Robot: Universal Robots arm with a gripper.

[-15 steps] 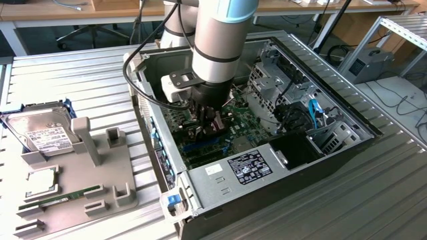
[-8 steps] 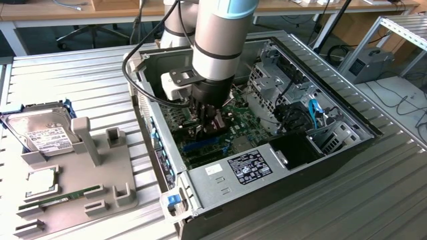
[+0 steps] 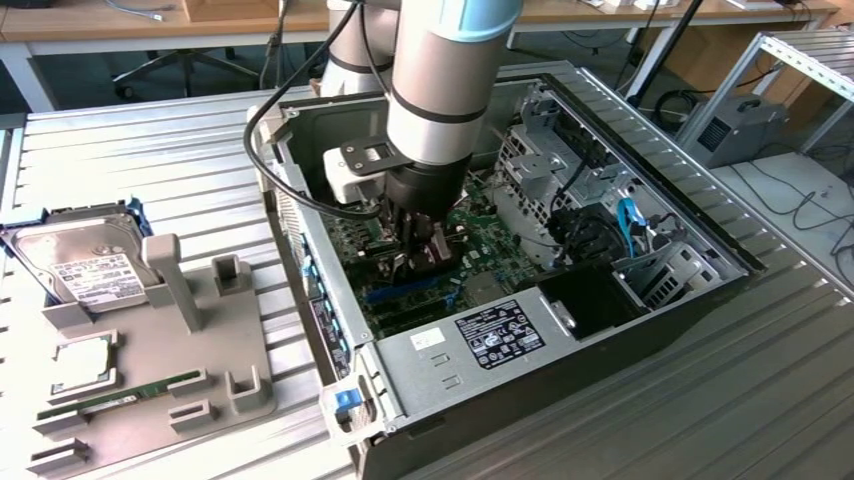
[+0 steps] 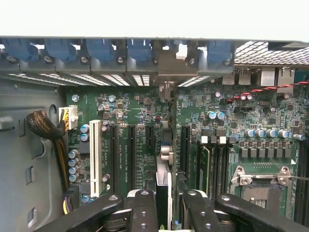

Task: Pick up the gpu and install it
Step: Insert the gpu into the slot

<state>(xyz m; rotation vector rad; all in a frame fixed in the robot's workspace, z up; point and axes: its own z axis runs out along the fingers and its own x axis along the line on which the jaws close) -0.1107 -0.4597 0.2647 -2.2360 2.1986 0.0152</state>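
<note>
Ribbed metal counter [image 3: 747, 380] bearing open computer case [image 3: 641, 300]; pincer [image 4: 164, 203] clenched on gpu [image 4: 163, 181], held edge-on, upright above motherboard [image 4: 140, 113] slots, case walls close around

A ribbed metal tabletop [image 3: 120, 150] fills the foreground. Beyond its far edge stands a wooden desk [image 3: 80, 25] with white legs, and an office chair base [image 3: 187, 65] sits on the dark floor [image 3: 74, 85]. At the exterior view's right, a metal rack [image 3: 801, 50] rises above loose cables [image 3: 807, 210].
</note>
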